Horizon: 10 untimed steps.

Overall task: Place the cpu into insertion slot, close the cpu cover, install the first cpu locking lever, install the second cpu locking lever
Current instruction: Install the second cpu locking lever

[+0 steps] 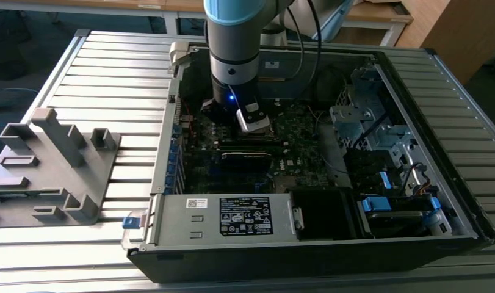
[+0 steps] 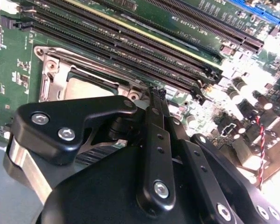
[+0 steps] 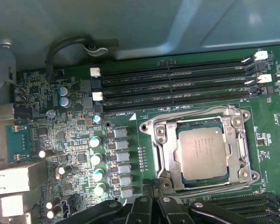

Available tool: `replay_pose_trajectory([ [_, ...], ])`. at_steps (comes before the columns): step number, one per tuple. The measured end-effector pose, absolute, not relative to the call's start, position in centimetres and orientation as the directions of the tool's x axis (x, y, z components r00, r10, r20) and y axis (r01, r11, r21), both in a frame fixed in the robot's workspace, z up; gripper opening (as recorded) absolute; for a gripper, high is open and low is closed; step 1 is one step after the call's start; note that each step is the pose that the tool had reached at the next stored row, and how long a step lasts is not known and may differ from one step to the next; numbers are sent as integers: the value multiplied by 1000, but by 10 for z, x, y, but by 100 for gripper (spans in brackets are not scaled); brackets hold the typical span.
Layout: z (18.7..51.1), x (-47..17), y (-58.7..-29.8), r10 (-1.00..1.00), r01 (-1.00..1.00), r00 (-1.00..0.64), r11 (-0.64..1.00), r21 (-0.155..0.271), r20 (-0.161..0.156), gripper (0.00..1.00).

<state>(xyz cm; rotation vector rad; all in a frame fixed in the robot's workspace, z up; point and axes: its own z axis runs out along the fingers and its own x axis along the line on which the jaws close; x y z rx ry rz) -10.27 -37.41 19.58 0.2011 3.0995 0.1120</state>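
In the first wrist view the cpu [image 3: 203, 151], a square chip with a dull silvery-brown top, lies flat in the insertion slot [image 3: 164, 154] on the green board. The cpu cover [image 3: 240, 140], a silvery frame, lies down around it. The second wrist view shows the cpu [image 2: 86, 86] through the window of that cover [image 2: 50, 79]. My gripper [image 2: 153, 93] has its black fingers drawn together to a narrow tip, shut on nothing I can see. The tip sits right by one corner of the socket frame. In the exterior view the gripper [image 1: 251, 122] is low inside the open computer case.
Long black memory slots [image 3: 177, 86] run beside the socket. A row of small capacitors [image 3: 97, 158] stands on its other side. A grey white-labelled metal box [image 1: 231, 217] fills the case's front, with drive cages [image 1: 369, 122] at the exterior view's right. A grey fixture [image 1: 56, 165] stands on the slatted table.
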Motion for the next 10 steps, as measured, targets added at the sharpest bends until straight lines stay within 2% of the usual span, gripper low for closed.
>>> replay_pose_trajectory([
  [10,195,-104,-377,130,128,-991,989,75,-28,10],
])
